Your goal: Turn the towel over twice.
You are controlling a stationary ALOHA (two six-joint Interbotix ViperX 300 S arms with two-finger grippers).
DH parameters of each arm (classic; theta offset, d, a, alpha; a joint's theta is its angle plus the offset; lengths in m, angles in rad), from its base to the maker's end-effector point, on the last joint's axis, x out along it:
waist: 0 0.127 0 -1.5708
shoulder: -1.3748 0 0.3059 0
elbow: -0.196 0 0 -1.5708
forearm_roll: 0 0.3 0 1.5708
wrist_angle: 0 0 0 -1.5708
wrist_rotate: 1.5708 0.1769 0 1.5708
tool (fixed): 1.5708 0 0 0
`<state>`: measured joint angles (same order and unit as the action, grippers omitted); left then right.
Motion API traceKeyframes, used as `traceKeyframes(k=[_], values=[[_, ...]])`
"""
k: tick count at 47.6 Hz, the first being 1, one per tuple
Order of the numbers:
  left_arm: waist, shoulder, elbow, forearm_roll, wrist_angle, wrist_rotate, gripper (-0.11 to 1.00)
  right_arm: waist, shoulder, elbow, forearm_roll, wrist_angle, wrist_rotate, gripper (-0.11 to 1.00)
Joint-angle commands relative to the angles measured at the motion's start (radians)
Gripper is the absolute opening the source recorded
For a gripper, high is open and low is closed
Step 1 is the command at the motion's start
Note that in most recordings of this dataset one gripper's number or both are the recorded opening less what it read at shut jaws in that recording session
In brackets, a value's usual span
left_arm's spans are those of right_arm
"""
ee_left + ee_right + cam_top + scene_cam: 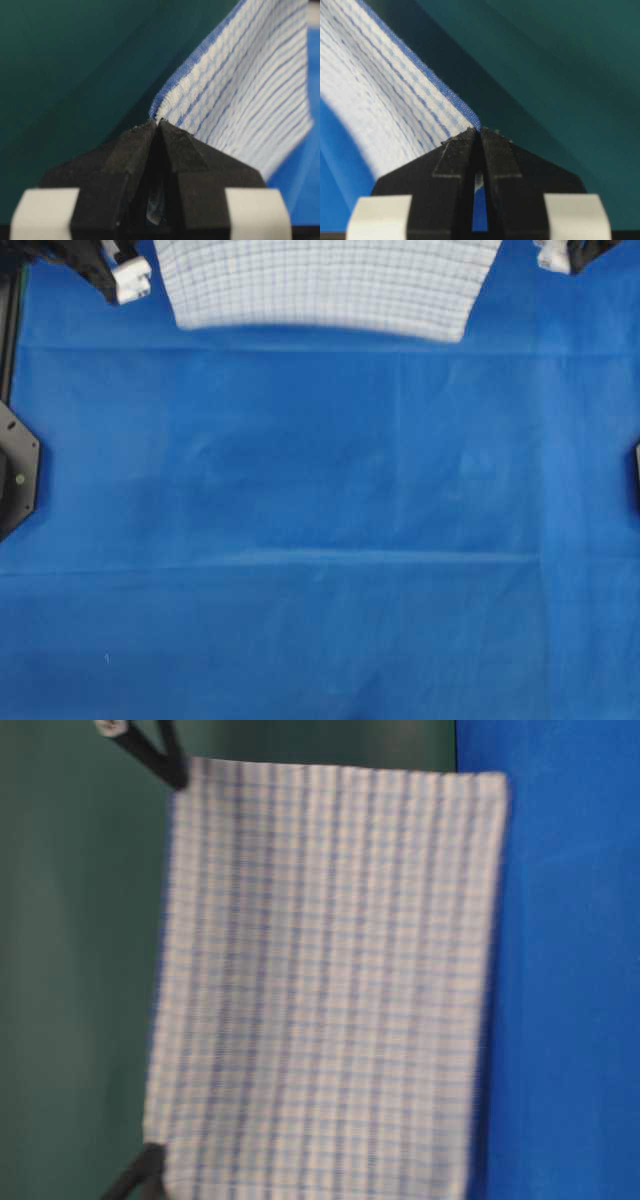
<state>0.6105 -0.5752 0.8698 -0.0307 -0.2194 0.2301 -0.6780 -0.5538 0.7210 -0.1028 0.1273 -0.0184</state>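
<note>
The towel [320,285], white with thin blue check stripes, hangs spread out above the far part of the table. It is held by its two upper corners. My left gripper [157,122] is shut on the towel's [245,85] hemmed corner, and it sits at the towel's left side in the overhead view [135,275]. At the other side [552,252], my right gripper [479,130] is shut on the opposite corner of the towel [375,90]. In the table-level view the towel [330,980] hangs flat and slightly blurred, its lower hem near the table.
The blue table covering [320,540] stretches across the whole table, with faint fold creases. Black arm bases stand at the left edge [15,475] and the right edge [636,475]. A dark green wall [75,60] lies behind the towel.
</note>
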Motion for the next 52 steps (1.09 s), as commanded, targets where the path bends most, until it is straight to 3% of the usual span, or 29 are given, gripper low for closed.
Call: traceKeyframes(k=[1, 23, 33, 37, 42, 47, 52], values=[[-0.002, -0.032, -0.032, 0.003, 0.002, -0.002, 0.02, -0.006, -0.034, -0.051, -0.008, 0.023, -0.002, 0.03], [-0.015, -0.031, -0.031, 0.003, 0.029, -0.006, 0.02, 0.014, -0.063, -0.055, -0.003, 0.091, 0.014, 0.03], [-0.143, -0.017, 0.049, 0.002, 0.166, -0.025, 0.02, 0.146, -0.078, 0.012, 0.061, 0.245, 0.066, 0.03], [-0.204, -0.009, 0.094, 0.002, 0.198, -0.072, 0.02, 0.210, -0.080, 0.071, 0.077, 0.255, 0.107, 0.03], [-0.304, 0.000, 0.153, -0.002, 0.219, -0.084, 0.02, 0.308, -0.069, 0.161, 0.087, 0.225, 0.193, 0.03], [-0.393, 0.011, 0.196, -0.003, 0.219, -0.118, 0.02, 0.411, -0.046, 0.242, 0.089, 0.149, 0.295, 0.03], [-0.476, 0.029, 0.230, -0.003, 0.219, -0.195, 0.02, 0.495, -0.003, 0.301, 0.087, 0.069, 0.391, 0.03]])
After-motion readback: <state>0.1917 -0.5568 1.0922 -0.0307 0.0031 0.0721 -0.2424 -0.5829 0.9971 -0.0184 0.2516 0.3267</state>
